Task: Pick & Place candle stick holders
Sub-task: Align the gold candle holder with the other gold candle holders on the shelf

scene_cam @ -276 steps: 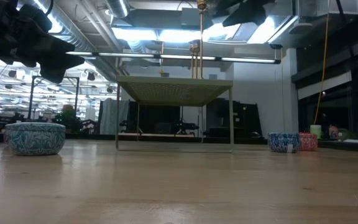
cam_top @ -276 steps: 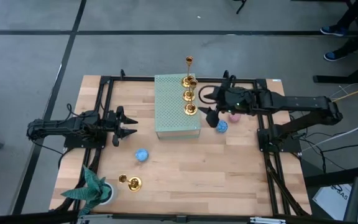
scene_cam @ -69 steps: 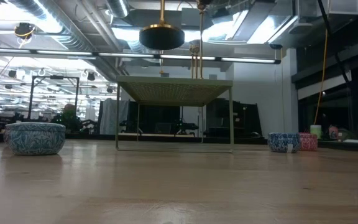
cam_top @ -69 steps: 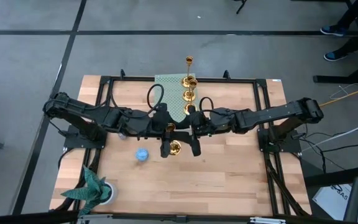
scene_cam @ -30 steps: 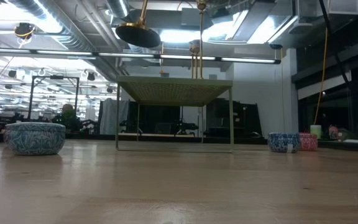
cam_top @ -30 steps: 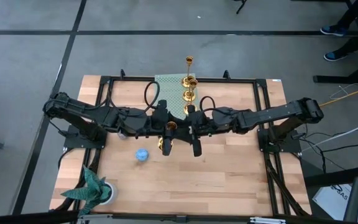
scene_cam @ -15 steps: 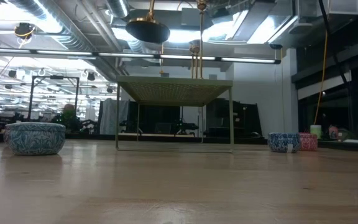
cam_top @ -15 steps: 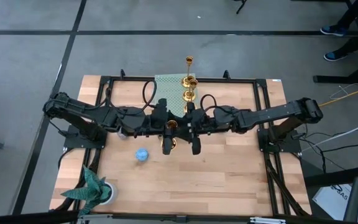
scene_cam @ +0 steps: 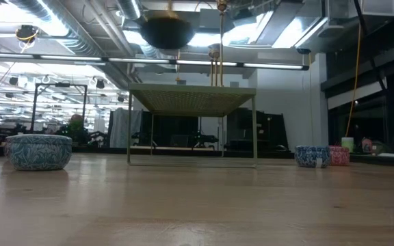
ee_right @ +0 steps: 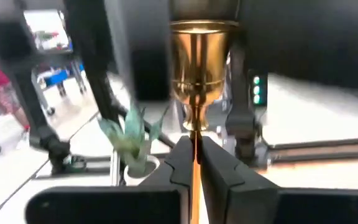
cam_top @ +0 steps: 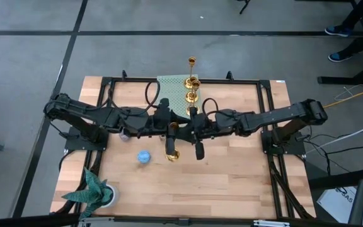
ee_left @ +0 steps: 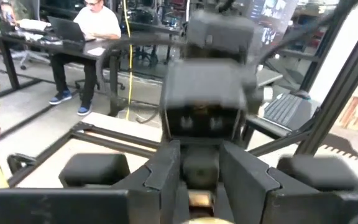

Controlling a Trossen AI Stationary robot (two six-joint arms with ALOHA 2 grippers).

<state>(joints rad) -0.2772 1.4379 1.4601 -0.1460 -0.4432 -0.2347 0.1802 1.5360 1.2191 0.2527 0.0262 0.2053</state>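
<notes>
Over the wooden table (cam_top: 232, 170) we see our right gripper (ee_right: 194, 165) pinching a brass candle stick holder (cam_top: 172, 142); our left gripper's (cam_top: 166, 129) grip we cannot tell.

Readable text, labels, numbers — partly readable lettering, something like "SA5", on the white box at the lower right of the high view

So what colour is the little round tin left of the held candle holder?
Blue with a pale swirly pattern; the round tin shows best in the low view.
</notes>
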